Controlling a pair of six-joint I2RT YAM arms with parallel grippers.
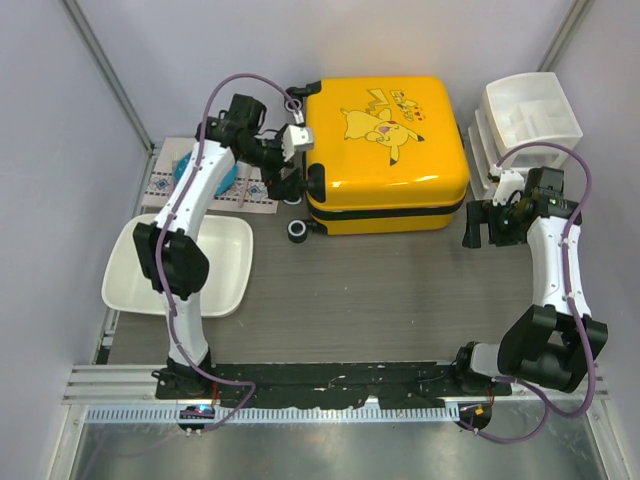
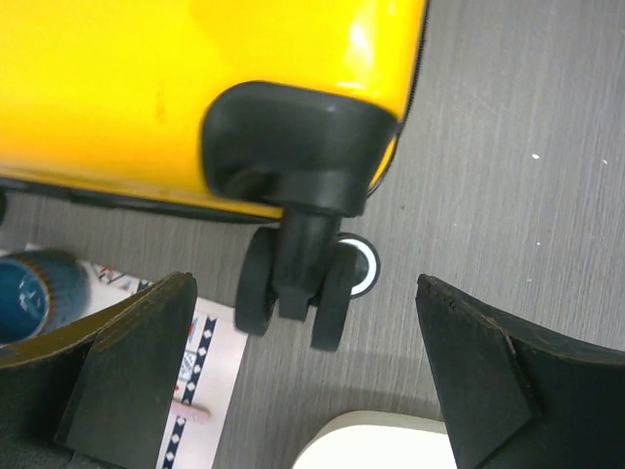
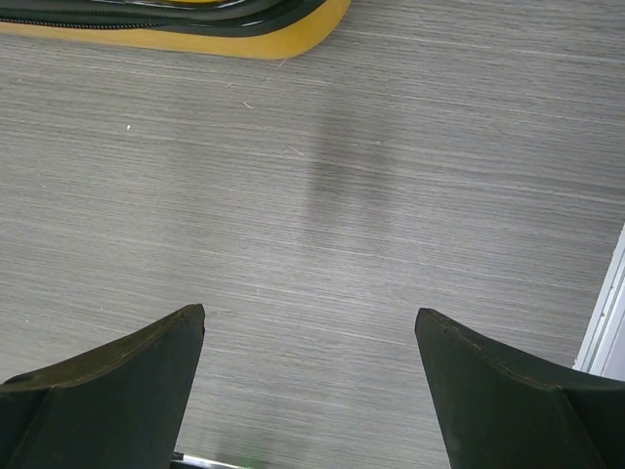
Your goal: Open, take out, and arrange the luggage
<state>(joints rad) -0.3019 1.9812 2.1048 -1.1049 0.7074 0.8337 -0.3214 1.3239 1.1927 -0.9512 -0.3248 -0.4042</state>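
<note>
Both left gripper [image 2: 305, 293] and right gripper [image 3: 309, 315] gape empty beside the shut Pikachu suitcase [image 1: 385, 150]; unzipping probably comes next.

Closed yellow luggage [image 1: 385, 150], lying flat

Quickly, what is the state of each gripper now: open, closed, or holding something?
Left gripper: open, holding nothing, near a wheel of the luggage.
Right gripper: open, holding nothing, above the table.

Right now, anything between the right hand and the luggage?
Nothing: just bare grey table between the right hand and the luggage, seen in the right wrist view.
</note>
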